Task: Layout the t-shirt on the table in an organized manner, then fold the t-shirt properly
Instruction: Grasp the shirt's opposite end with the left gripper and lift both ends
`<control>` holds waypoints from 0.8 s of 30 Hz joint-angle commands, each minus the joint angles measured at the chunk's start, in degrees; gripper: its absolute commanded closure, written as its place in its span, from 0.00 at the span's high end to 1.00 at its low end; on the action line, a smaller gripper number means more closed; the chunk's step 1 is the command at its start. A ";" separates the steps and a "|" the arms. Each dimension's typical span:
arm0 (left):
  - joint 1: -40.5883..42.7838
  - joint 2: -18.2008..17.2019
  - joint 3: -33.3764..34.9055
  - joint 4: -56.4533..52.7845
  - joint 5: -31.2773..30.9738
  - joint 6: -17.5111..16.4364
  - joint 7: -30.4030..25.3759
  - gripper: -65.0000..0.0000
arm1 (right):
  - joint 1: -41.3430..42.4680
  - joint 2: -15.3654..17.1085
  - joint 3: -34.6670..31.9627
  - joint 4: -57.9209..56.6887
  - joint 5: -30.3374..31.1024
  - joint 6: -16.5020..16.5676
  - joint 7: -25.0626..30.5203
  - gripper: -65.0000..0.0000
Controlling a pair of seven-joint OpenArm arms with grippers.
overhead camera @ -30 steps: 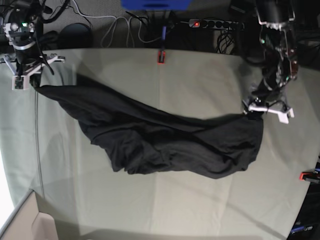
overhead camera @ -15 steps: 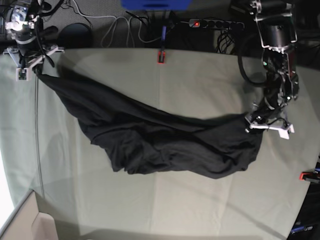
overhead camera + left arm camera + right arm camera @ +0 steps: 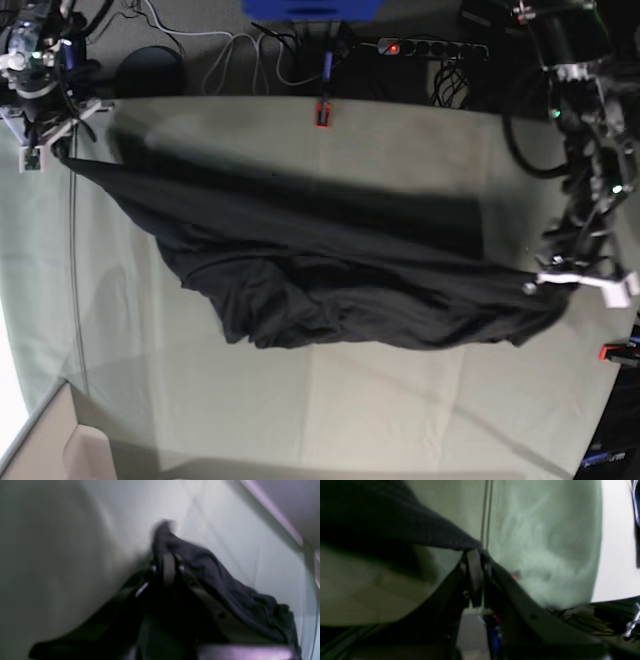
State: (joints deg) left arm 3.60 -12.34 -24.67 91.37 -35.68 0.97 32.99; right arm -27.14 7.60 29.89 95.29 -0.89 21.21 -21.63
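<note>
The t-shirt (image 3: 330, 280) is stretched across the worktop (image 3: 400, 400), bunched along its near edge. The left tool (image 3: 570, 283) is clamped on one end of it. The right tool (image 3: 50, 150) is clamped on the opposite end.

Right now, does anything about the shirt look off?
Yes: the t-shirt is stretched between both hands but twisted and bunched along its lower-left edge, not flat on the table.
</note>
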 commanded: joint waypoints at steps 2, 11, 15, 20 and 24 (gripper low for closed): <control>0.84 -0.80 -2.89 6.43 -0.58 -0.75 -2.00 0.00 | 1.25 1.42 1.80 1.29 0.49 -0.07 1.19 0.00; 13.33 -0.37 -15.11 11.62 -0.67 -1.19 -1.92 0.00 | 4.06 1.77 8.48 0.76 0.58 0.02 1.45 0.00; 18.07 -0.28 -17.22 9.59 -0.67 -1.28 -1.92 0.00 | 3.79 1.77 8.57 0.76 0.58 0.02 1.45 0.00; 22.56 1.57 -15.11 5.64 -0.67 -1.28 -1.92 0.00 | 3.97 1.59 8.40 0.76 0.58 0.02 1.36 0.00; 24.14 4.12 -14.68 2.82 -0.67 -1.28 -1.92 0.00 | 4.06 1.68 8.40 0.76 0.58 0.02 1.36 0.00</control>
State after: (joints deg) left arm 27.57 -7.33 -39.03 93.41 -36.42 -0.40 32.69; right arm -23.18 8.25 37.58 95.20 -0.21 22.61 -21.58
